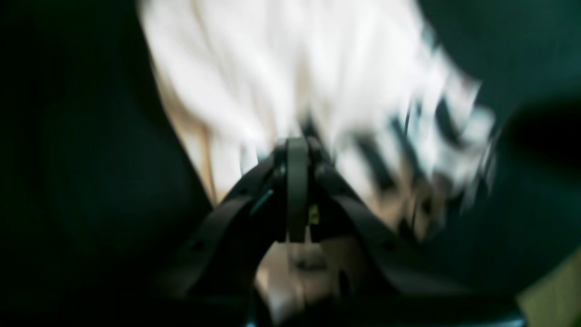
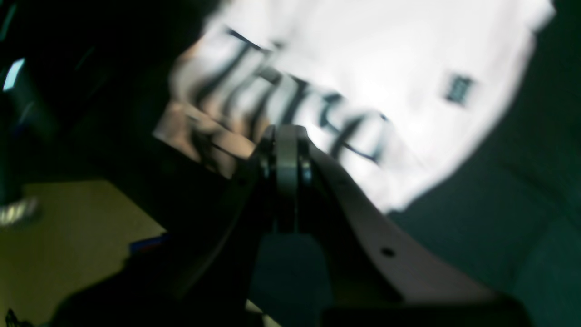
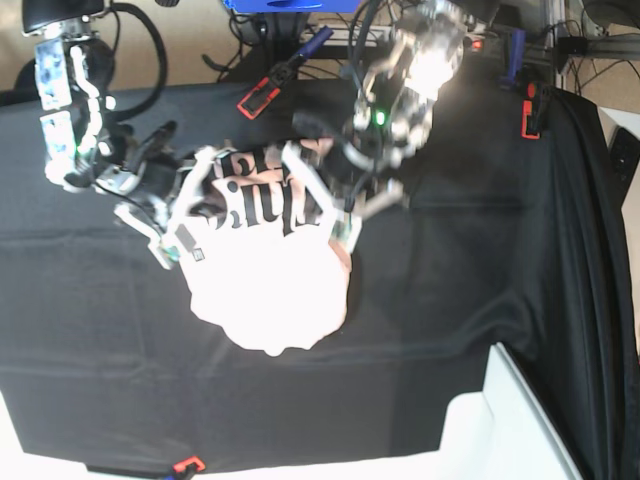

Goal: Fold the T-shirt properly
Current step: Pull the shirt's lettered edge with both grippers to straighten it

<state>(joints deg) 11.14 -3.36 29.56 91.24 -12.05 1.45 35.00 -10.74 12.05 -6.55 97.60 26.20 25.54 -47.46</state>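
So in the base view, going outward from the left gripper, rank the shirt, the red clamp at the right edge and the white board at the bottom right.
From the left gripper:
1. Shirt, right at it.
2. Red clamp, up at the cloth's right edge.
3. White board, bottom right corner, slightly farther.

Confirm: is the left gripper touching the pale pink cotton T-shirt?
Not touching. In the left wrist view the left gripper is shut, its tip just above the pale pink T-shirt cloth.

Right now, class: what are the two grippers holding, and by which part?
Both the left gripper and right gripper are shut but empty, above the T-shirt, near its printed end.
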